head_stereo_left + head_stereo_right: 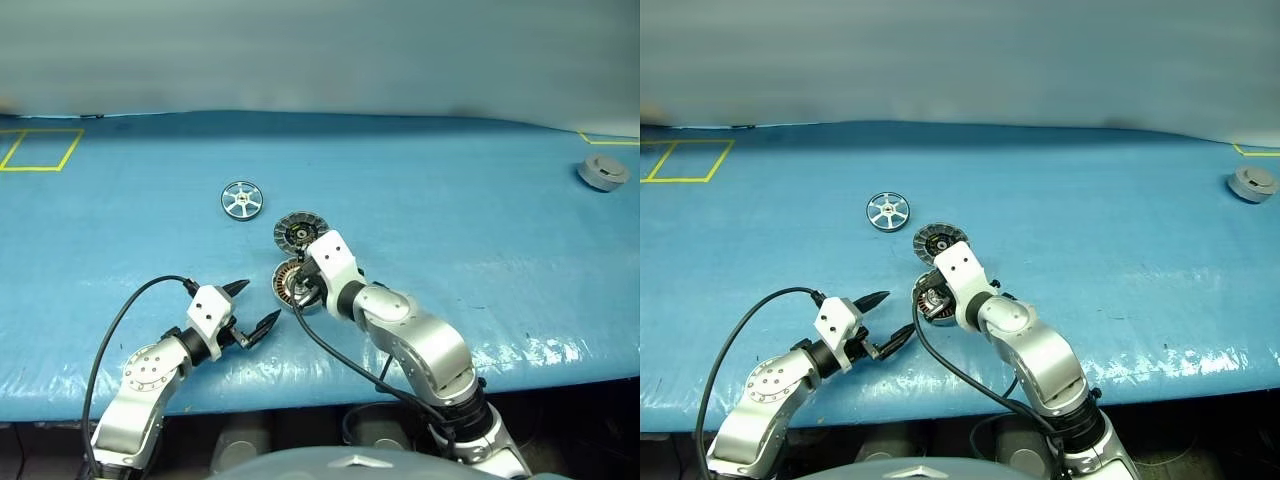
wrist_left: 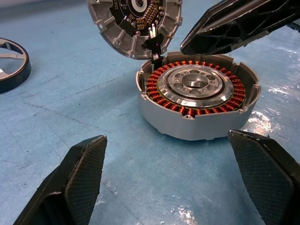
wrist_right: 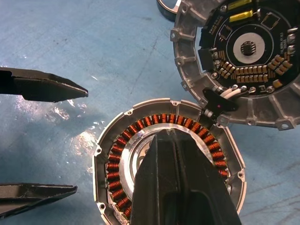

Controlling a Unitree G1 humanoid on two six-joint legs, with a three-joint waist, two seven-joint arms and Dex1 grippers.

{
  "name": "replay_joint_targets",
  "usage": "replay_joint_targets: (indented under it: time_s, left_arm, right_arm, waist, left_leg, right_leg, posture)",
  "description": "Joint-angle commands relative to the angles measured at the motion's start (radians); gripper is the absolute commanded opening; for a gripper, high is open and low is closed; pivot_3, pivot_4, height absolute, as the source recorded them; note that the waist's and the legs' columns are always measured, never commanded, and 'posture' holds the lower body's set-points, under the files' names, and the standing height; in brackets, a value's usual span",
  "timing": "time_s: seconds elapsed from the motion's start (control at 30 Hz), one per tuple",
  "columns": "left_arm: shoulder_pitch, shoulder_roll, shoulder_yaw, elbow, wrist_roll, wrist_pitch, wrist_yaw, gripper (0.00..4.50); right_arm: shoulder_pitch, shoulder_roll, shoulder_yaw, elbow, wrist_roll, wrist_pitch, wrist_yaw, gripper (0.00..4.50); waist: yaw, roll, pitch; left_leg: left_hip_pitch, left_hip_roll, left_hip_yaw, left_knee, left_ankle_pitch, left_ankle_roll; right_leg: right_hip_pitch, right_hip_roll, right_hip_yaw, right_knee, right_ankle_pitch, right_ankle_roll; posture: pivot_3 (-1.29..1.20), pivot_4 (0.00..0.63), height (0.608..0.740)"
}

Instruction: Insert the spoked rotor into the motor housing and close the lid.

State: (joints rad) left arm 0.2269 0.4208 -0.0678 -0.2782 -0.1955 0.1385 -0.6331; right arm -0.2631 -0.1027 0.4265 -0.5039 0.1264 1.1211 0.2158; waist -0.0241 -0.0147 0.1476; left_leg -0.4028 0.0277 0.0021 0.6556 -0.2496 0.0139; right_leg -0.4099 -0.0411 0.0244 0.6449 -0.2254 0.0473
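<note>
No writing reads clearly on the lid (image 3: 243, 61), open beside the motor housing (image 2: 197, 105). Right gripper (image 3: 180, 154), pressed together, hangs over the windings; left gripper (image 1: 250, 306) spread nearby. Spoked rotor (image 1: 241, 200) lies apart.

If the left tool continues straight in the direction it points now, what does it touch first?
Most likely the motor housing: it sits directly ahead, between the open left tool's fingers. The shut right tool hangs above it, probably higher than that line.

head eyes look down afar; both wrist views closely share the motor housing (image 2: 199, 101).
</note>
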Motion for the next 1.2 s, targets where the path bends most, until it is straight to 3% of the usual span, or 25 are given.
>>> replay_joint_targets:
  time_s: [0.03,0.57,0.83,1.0,1.2]
  left_arm:
    - [0.001,-0.007,0.0,-0.01,0.001,-0.025,0.008,4.5]
    - [0.009,-0.014,-0.004,-0.016,0.0,-0.027,0.021,4.5]
    - [0.009,-0.009,0.026,-0.028,0.012,-0.029,0.047,4.5]
    - [-0.029,0.019,0.096,-0.036,0.0,0.046,0.085,4.5]
    - [-0.168,0.078,0.184,-0.085,-0.001,0.253,0.156,4.5]
  right_arm:
    - [-0.017,-0.004,0.017,0.001,-0.001,0.014,-0.002,0.03]
    - [-0.045,-0.031,0.05,0.017,-0.002,0.043,0.004,0.03]
    - [0.027,0.002,-0.14,-0.152,0.197,-0.056,0.148,0.03]
    - [0.091,-0.069,-0.177,-0.171,0.201,-0.085,0.144,0.03]
    - [0.134,-0.07,-0.179,-0.181,0.209,-0.099,0.11,0.03]
  waist:
    - [-0.001,0.0,0.0]
    - [-0.003,0.0,0.0]
    - [-0.001,0.0,0.0]
    - [0.0,0.0,0.0]
    - [-0.002,0.0,0.0]
  left_leg:
    - [0.0,0.0,0.0,0.0,0.0,0.0]
    - [0.0,0.0,0.0,0.0,0.0,0.0]
    - [-0.001,0.0,-0.001,0.0,0.0,0.0]
    - [-0.001,0.0,-0.002,0.001,0.0,0.0]
    - [-0.001,0.0,-0.002,0.001,0.0,0.0]
  right_leg:
    - [0.0,0.0,0.0,0.0,0.0,0.0]
    - [0.0,0.0,0.0,0.0,0.0,0.0]
    - [-0.001,0.0,0.0,0.0,0.0,0.002]
    - [0.0,0.0,-0.001,0.0,-0.002,0.005]
    - [0.0,0.002,-0.001,0.0,-0.002,0.005]
  posture:
    - [0.0,0.15,0.74]
    - [0.0,0.15,0.74]
    - [0.0,0.15,0.74]
    - [0.0,0.15,0.74]
    - [0.0,0.15,0.74]
